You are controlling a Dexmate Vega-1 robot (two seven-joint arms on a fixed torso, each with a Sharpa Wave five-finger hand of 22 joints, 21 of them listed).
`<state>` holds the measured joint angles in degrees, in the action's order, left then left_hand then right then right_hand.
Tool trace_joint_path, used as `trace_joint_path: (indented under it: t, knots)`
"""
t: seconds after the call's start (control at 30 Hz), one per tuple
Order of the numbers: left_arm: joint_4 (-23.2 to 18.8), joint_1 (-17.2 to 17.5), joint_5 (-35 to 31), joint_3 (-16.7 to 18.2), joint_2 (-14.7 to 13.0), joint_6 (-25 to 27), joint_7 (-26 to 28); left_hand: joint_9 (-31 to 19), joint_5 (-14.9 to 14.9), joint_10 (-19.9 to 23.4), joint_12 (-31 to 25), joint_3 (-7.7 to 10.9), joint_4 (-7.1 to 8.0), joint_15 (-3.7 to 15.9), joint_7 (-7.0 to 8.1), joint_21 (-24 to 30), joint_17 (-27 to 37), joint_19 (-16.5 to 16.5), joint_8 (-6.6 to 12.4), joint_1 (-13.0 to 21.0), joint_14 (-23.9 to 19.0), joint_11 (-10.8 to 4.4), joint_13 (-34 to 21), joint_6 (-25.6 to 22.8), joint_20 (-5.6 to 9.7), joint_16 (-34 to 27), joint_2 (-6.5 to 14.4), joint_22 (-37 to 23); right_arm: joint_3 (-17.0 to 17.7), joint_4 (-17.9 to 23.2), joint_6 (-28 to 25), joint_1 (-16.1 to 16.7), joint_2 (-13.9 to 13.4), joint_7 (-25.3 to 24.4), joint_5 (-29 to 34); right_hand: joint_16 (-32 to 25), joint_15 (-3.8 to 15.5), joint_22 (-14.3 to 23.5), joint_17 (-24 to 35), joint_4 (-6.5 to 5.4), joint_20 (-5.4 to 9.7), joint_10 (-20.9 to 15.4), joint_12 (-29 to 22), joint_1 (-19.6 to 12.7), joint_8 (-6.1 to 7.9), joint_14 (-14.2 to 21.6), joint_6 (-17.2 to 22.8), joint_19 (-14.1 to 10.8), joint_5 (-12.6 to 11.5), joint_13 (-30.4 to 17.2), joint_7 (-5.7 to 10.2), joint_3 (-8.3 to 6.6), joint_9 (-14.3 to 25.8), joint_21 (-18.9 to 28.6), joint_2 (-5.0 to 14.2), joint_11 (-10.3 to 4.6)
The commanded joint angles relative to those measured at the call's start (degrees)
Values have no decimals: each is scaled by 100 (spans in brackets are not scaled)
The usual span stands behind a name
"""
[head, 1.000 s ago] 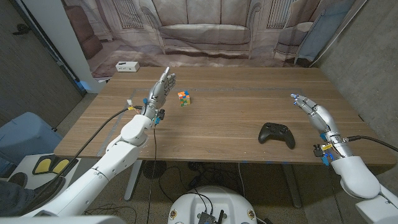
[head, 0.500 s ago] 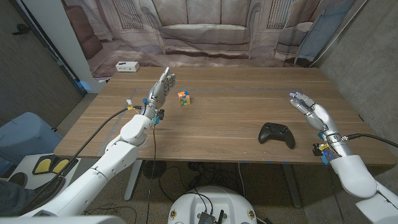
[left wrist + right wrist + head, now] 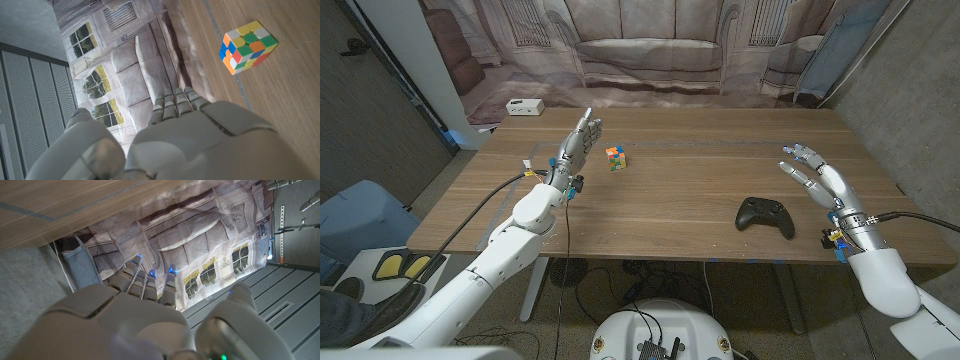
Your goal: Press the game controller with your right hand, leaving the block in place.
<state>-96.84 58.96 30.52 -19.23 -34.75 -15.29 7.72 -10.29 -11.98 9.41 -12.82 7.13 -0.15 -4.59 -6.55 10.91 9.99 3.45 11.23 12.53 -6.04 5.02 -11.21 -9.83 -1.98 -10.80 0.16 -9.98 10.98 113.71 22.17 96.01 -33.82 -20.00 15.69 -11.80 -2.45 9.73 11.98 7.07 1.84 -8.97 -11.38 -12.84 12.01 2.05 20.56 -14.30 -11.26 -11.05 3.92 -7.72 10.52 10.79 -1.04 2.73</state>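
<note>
Right hand raised above table, fingers spread, holding nothing; game controller just inboard and nearer robot, untouched. Left hand upright, empty, beside block, apart from it, probably parked to leave it undisturbed.

Both arms wear smooth white rounded shells. The left hand and right hand are grey metal, the right with blue-tipped fingers. Black cables trail from each wrist.

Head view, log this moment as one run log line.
right hand: open, raised beside black game controller, not touching | left hand: open, beside multicoloured puzzle cube block, apart | wooden table: both objects resting
</note>
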Motion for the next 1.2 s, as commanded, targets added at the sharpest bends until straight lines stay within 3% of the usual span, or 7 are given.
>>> trace_joint_path:
  t: [0.03,0.37,1.2]
  knots:
    - [-46,44,32,46,-67,-30,-44,-5,31,32,15,14,-47,-13,-9,10,34,-21,-4,28,-4,38,-1,-55,-7,5,25,-21,-76,257,-398,46,-34,-256,764,41,-16,14,22,24,-1,54,36,-45,-13,-88,2,66,-64,-16,53,0,18,-23,-11,-35]
    - [-81,27,0,46,-123,-29,-99,-5,31,22,24,12,-52,-10,-19,10,34,-28,-7,28,-4,28,-2,-61,-1,4,32,-21,-203,383,-610,65,-152,-389,1160,89,-122,15,26,14,-65,217,62,-33,5,-298,172,264,-83,-18,175,1,15,-53,18,-135]
    - [-446,240,-28,142,-273,89,11,-6,32,28,32,6,-64,-9,-21,13,34,-43,-13,29,3,41,-3,-75,-7,5,47,-21,-270,590,-1068,152,-478,-457,1710,117,-131,19,30,5,-129,426,72,-4,-36,-538,203,491,-98,-21,255,11,13,-61,24,-70]
